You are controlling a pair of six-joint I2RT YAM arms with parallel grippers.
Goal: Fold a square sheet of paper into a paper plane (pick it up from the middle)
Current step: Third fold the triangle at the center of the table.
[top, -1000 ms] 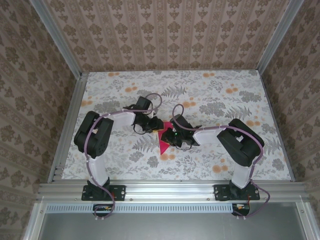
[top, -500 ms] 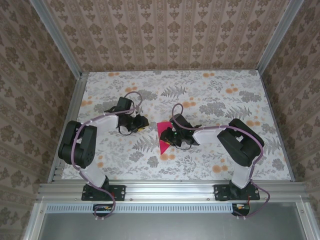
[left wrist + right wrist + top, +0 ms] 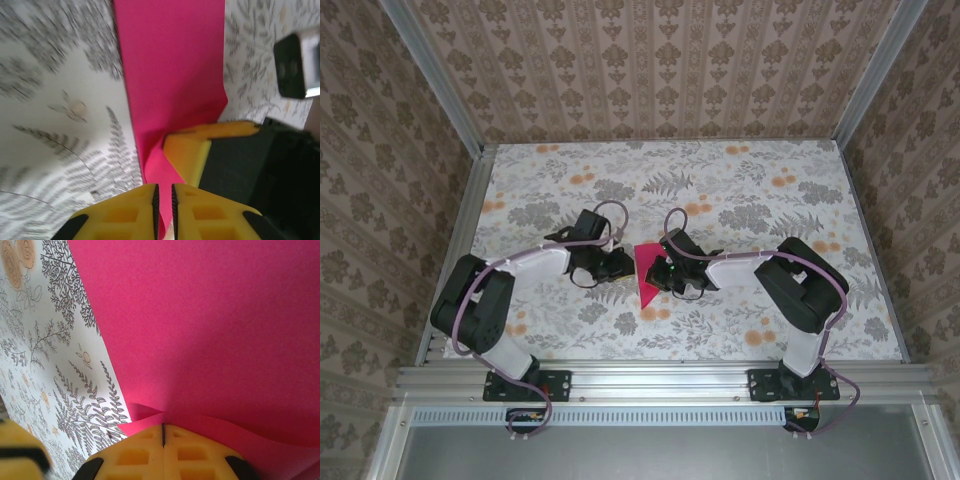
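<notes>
The square sheet of paper (image 3: 644, 286), magenta-pink, lies folded into a narrow shape on the table's middle, its point toward the near edge. My left gripper (image 3: 623, 264) reaches it from the left. In the left wrist view the paper (image 3: 170, 75) runs down into the thin gap between my left gripper's (image 3: 163, 210) yellow pads, which are still closing. My right gripper (image 3: 658, 272) meets the paper from the right. Its pads (image 3: 163, 432) are pressed together on a raised fold of the paper (image 3: 210, 330). One left fingertip (image 3: 187, 150) shows beside the paper.
The table (image 3: 740, 200) wears a cloth with grey ferns and small orange flowers. Patterned walls and aluminium rails (image 3: 470, 230) close it in on three sides. Both arms bend inward, their wrists almost touching over the paper. Bare cloth lies behind and to both sides.
The left arm swung out to the left, then came back to the paper's left edge and began to close. The right jaws closed. The paper barely shifted.
</notes>
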